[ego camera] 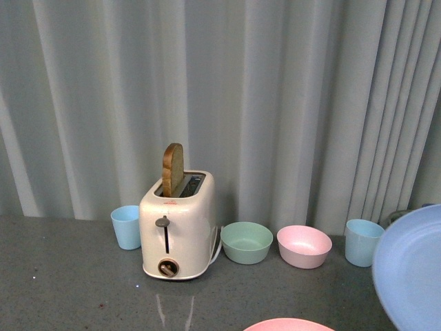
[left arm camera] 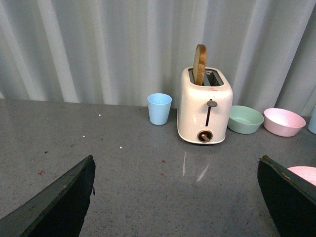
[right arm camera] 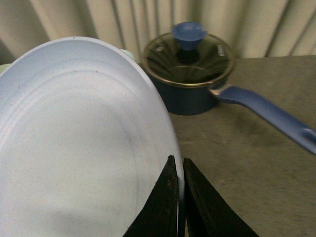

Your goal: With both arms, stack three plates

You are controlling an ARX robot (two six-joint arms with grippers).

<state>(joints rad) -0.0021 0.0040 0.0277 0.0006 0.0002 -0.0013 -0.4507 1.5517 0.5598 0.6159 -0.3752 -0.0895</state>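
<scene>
Toaster (ego camera: 176,231) holding 1 upright bread slice (ego camera: 172,169); cup (ego camera: 126,226) at its left; green bowl (ego camera: 246,242), pink bowl (ego camera: 304,246), second cup (ego camera: 362,241) at its right; lidded pot (right arm camera: 190,74) on the surface (ego camera: 69,276).

The light blue plate (ego camera: 412,276) has fine speckles and faint rings. The pink plate (ego camera: 288,324) is plain. The toaster (ego camera: 176,234) is cream and its bread (ego camera: 172,169) is brown. The green bowl (ego camera: 246,241) is mint and the pink bowl (ego camera: 303,245) is pale. The 2 cups, 1 beside the toaster (ego camera: 126,226) and 1 beside the pink bowl (ego camera: 363,241), are light blue. The table (ego camera: 62,289) is grey with small specks. The pot (right arm camera: 190,79) is dark blue.
</scene>
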